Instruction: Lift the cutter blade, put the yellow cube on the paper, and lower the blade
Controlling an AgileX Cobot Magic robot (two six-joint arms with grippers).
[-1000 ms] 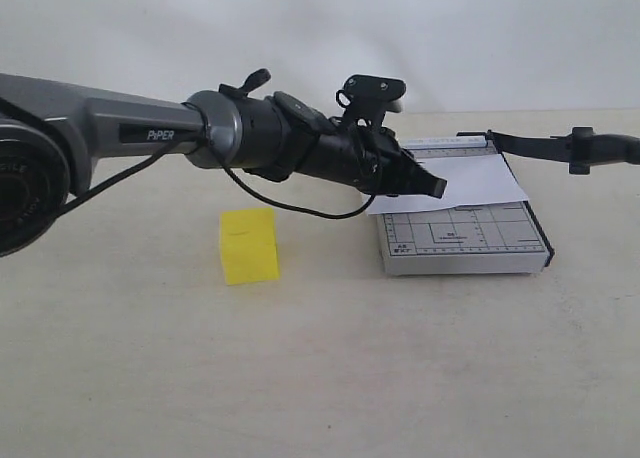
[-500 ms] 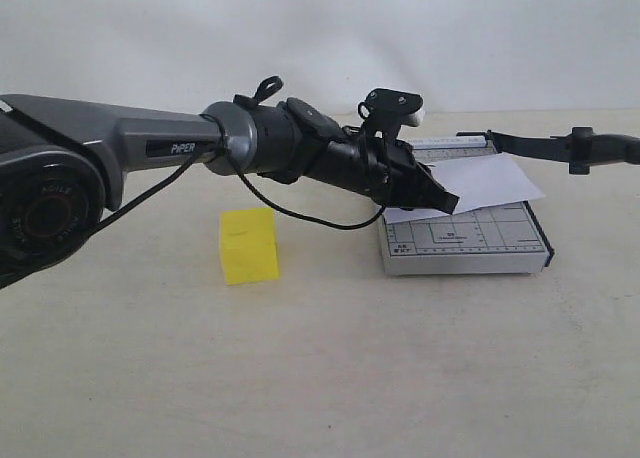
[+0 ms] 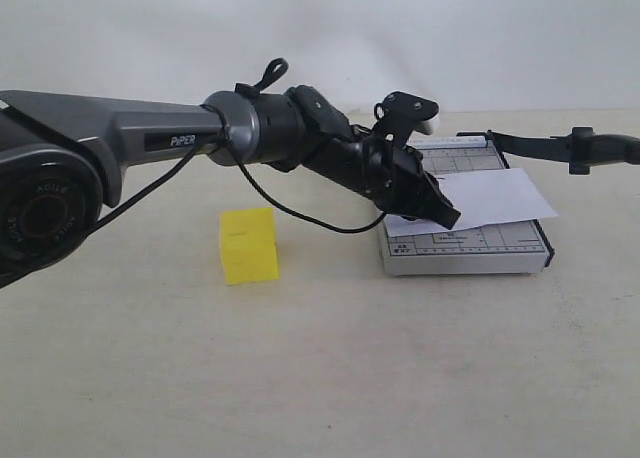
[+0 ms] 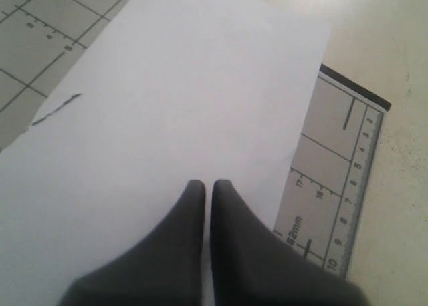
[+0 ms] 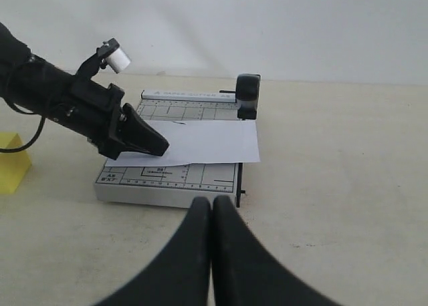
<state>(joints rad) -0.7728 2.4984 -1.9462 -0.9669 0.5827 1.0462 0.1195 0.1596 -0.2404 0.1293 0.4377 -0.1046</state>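
Observation:
The yellow cube [image 3: 249,244] [image 5: 12,160] stands on the table, left of the grey gridded cutter base [image 3: 470,250] [image 5: 167,186]. The white paper [image 3: 500,196] [image 4: 187,85] [image 5: 207,142] lies on the base and overhangs its right edge. My left gripper [image 3: 452,218] [image 4: 208,184] [image 5: 160,147] is shut, tips down on the paper's left part. The cutter blade [image 3: 540,144] is raised off the base; its thick handle end [image 5: 249,92] shows in the right wrist view. My right gripper [image 5: 212,200] is shut and empty, held high above the table, well back from the base.
The left arm [image 3: 180,138] stretches across from the left, passing above and behind the cube. A cable [image 3: 290,210] loops under its wrist. Bare beige tabletop [image 3: 320,378] spreads in front of the cube and cutter. A white wall backs the scene.
The left gripper has moved right and lower along the cutter base. The paper has slid right with it and now sticks out past the base's right edge.

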